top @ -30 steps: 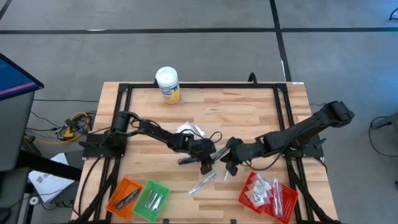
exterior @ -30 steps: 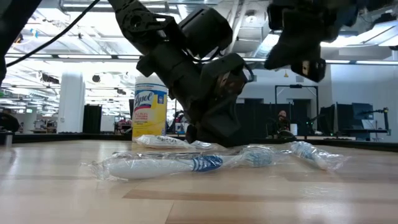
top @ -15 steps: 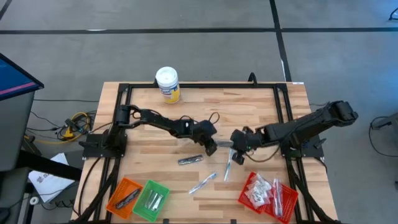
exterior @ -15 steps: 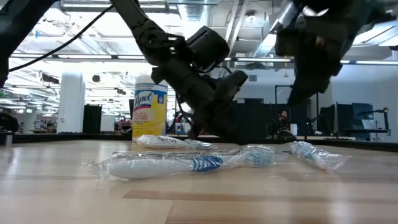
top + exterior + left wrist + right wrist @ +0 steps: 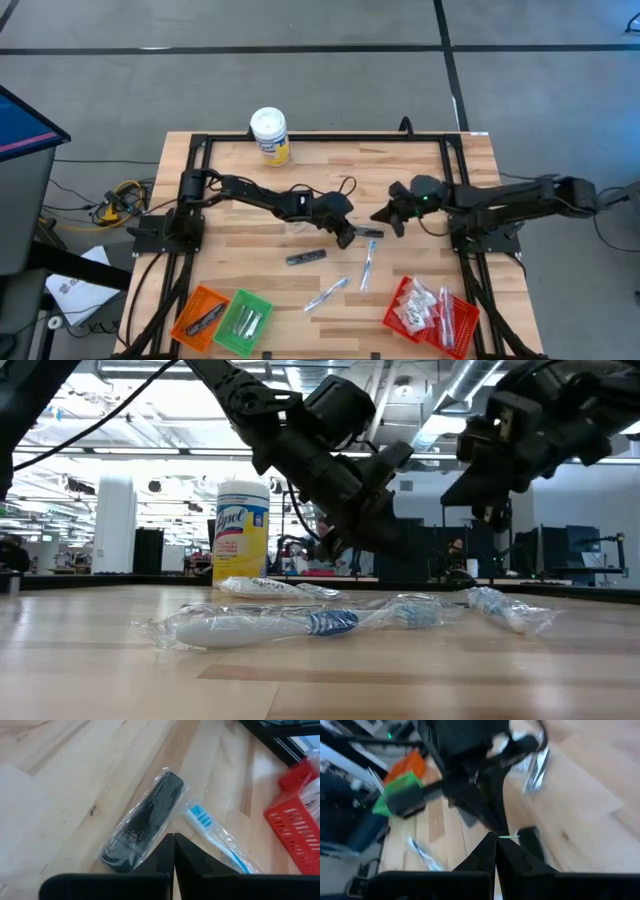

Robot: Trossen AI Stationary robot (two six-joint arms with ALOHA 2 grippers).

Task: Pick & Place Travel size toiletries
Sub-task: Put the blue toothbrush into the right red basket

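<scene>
1. The left hand [image 5: 346, 236] is seen near the middle of the wooden surface [image 5: 400, 175], raised above it, with its fingers [image 5: 165, 855] pressed together and nothing held between them.
2. The right hand [image 5: 392, 216] is found just to the right of the left hand, also lifted clear of the surface; its fingers [image 5: 495, 851] are closed on each other and nothing is held.
3. A dark wrapped comb [image 5: 142, 818] is shown lying flat on the surface just in front of the left hand, nearer the front edge; in the high view it appears as a dark narrow item [image 5: 306, 257].
4. A wrapped toothbrush [image 5: 367, 264] with a blue and white head is seen lying beside the comb, on the side toward the red basket [image 5: 456, 325], apart from both hands.
5. A second wrapped toothbrush [image 5: 327, 293] is seen lying nearer the front edge, between the green basket [image 5: 242, 321] and the red basket.
6. White sachets [image 5: 417, 306] are held in the red basket at the front right corner.
7. A dark item is contained in the orange basket [image 5: 199, 313] at the front left, and the green basket next to it holds pale wrapped items.
8. A yellow canister [image 5: 270, 136] with a white lid is seen standing upright near the far edge, well apart from both hands.
</scene>
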